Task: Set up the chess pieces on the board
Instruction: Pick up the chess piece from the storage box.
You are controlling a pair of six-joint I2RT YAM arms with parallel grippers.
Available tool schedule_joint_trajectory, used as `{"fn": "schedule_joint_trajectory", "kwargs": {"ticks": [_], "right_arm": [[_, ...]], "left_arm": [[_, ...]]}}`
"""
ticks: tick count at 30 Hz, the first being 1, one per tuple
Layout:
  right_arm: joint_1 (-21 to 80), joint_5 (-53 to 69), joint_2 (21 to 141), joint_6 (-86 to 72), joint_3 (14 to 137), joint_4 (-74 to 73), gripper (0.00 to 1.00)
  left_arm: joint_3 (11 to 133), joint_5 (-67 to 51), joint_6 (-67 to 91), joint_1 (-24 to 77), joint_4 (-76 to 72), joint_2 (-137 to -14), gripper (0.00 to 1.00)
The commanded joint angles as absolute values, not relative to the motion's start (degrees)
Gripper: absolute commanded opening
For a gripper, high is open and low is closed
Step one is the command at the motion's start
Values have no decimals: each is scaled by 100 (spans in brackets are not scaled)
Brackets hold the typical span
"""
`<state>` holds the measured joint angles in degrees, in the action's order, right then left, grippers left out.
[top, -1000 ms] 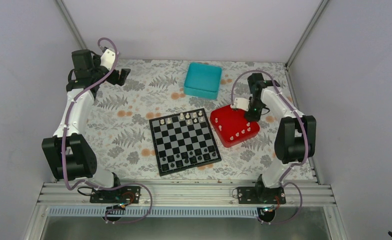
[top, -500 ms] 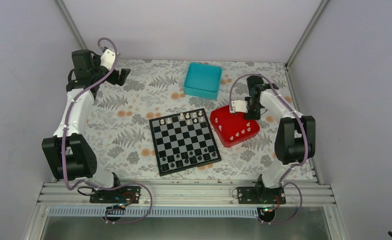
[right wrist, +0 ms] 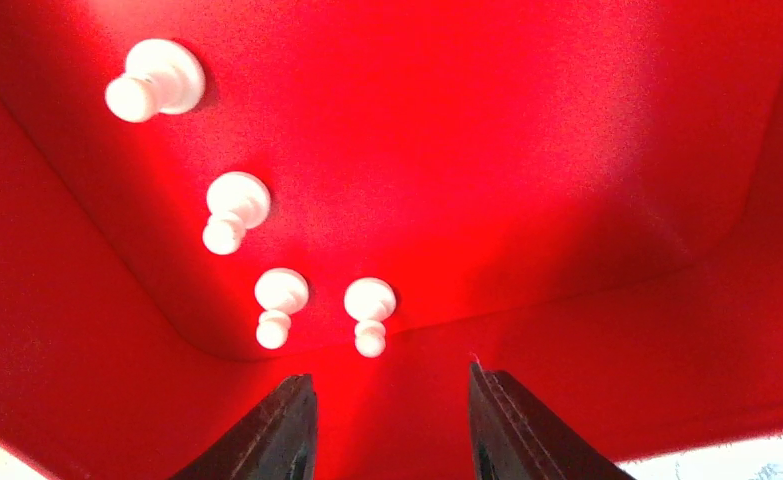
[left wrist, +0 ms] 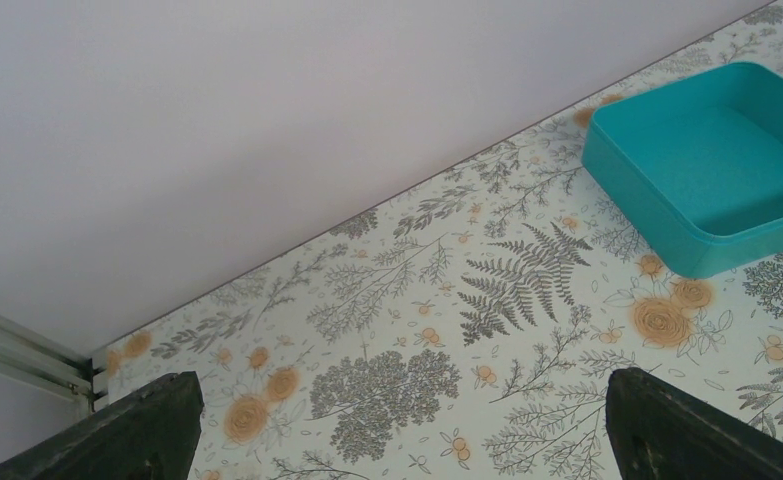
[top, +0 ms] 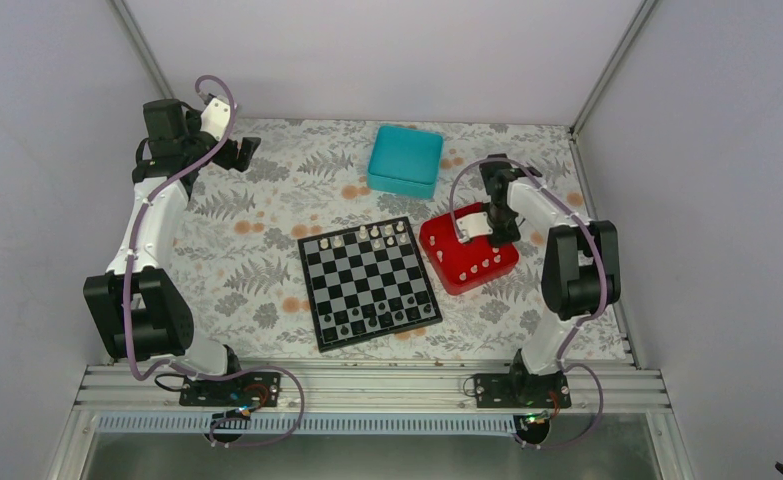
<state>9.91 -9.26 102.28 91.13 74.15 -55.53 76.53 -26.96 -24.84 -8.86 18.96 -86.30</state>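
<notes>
The board (top: 367,280) lies mid-table, with cream chess pieces (top: 362,234) along its far row and dark ones along its near row. More white pieces (top: 479,266) stand in the red tray (top: 445,240) to its right. My right gripper (top: 494,238) hangs over that tray, pointing down. In the right wrist view it (right wrist: 388,375) is open and empty, just short of the nearest pawn (right wrist: 370,308); other pawns (right wrist: 233,205) stand further along the tray floor (right wrist: 527,150). My left gripper (top: 250,150) is open at the far left, holding nothing (left wrist: 404,385).
A teal box (top: 405,160) sits at the back, behind the board and tray; it also shows in the left wrist view (left wrist: 712,170). White walls close the table at the back and on both sides. The floral cloth (top: 257,240) covers the table.
My right gripper has dropped a little over the tray and turned at the wrist. The left arm has not moved.
</notes>
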Motion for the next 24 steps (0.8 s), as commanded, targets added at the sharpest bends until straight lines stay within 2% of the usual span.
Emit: {"fn": "schedule_joint_trajectory", "kwargs": {"ticks": [1, 18, 24], "right_arm": [[1079, -1221, 10414, 9352, 7447, -5866, 41], [1110, -1235, 10663, 9327, 7109, -5351, 38], [1118, -1334, 10770, 9314, 7048, -5178, 32]], "left_arm": [[7612, -2681, -2536, -914, 1857, -8530, 100], [7593, -2678, -2549, -914, 1852, -8587, 100], [7625, -2685, -2549, -914, 1871, -8598, 100]]}}
